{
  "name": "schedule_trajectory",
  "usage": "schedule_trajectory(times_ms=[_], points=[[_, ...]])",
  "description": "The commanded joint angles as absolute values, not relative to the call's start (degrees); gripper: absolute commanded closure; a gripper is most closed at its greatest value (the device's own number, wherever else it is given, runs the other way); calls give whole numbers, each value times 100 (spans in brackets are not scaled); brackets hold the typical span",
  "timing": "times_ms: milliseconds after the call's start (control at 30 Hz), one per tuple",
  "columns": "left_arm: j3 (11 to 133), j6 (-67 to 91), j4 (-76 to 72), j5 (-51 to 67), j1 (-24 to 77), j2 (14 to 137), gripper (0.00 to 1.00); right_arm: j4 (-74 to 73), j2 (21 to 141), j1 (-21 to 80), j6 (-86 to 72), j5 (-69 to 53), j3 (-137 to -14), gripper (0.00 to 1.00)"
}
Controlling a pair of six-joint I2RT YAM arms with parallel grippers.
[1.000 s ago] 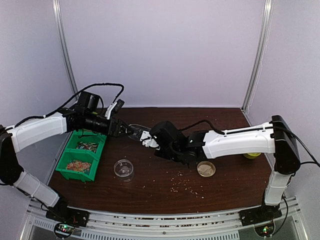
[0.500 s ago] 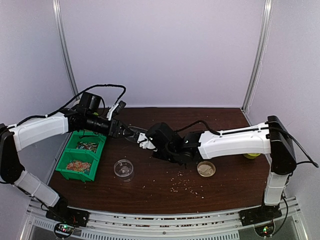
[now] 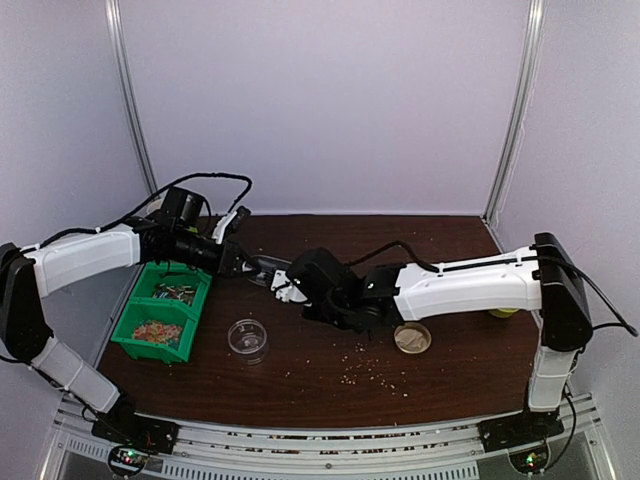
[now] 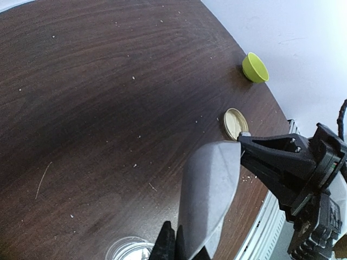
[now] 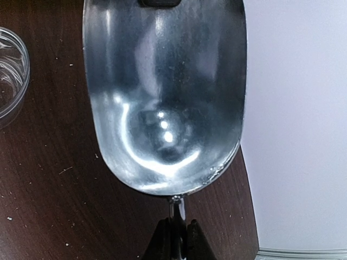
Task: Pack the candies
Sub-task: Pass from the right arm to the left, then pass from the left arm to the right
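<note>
Pale walls are seen round a dark wooden bench (image 3: pixel 450 240). A metal scoop (image 5: pixel 162 97) is held above it at both ends: the left end effector (image 4: pixel 172 245) is clamped on one end, and the right end effector (image 5: pixel 174 225) is pinched tight on the thin stem. The candies (image 3: pixel 158 331) are lying in a green bin (image 3: pixel 145 352) at the bench's left edge.

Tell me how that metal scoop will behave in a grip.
The metal scoop looks rigid, so it should keep its shape. Its polished, mirror-like bowl is probably slippery to pinch. The right claw grips only a thin stem at one end, so the wide bowl may swivel or droop, though the thin sheet metal suggests it is light.
</note>
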State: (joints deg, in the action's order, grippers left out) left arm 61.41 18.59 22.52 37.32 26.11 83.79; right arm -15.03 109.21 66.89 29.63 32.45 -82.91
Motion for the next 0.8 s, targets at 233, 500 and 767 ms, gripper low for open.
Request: schedule_trajectory(times_ms=[233, 500, 767], points=[[6353, 1796, 2097, 4500, 2698, 8310, 100, -404, 10310, 6720, 3299, 2807, -7414, 58], [6294, 1763, 1926, 4862, 2702, 8218, 100, 1013, 9052, 6646, 3467, 1463, -5906, 52], [6297, 1723, 1889, 5099, 2698, 8218, 100, 1581, 8553, 6554, 3521, 665, -5306, 51]])
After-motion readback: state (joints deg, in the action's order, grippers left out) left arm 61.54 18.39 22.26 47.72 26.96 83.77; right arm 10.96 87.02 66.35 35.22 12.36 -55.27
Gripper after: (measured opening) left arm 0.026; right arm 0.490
